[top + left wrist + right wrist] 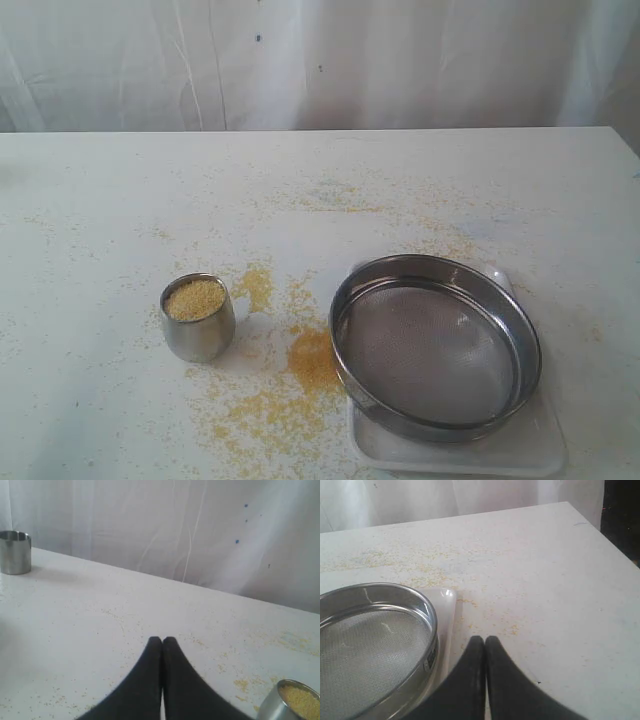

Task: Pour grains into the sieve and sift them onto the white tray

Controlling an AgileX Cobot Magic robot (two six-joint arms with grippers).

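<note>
We see our left gripper [162, 641] with its two black fingers pressed together and nothing between them. Our right gripper [485, 640] looks the same, with its tips touching and nothing held. The sieve [435, 345] sits on the white tray [470, 458], near the front right of the table [100, 200]. The sieve covers most of the tray, so only the tray's near edge and a far corner peek out. We can see its bare grey mesh. The right gripper hangs over the table, just beside the sieve and the tray. The grains [194, 299] fill a small steel cup [200, 340] almost to the top. The cup stands upright to the left of the sieve and does not touch it. More grains lie on the table between the cup and the sieve. There is a thick yellow patch [312, 362] right by the sieve's rim, and thin dust spreads farther back. The cup is near the left gripper, off to one side. In the left wrist view, a second cup [15, 552] stands far off by the white curtain [150, 525].
</note>
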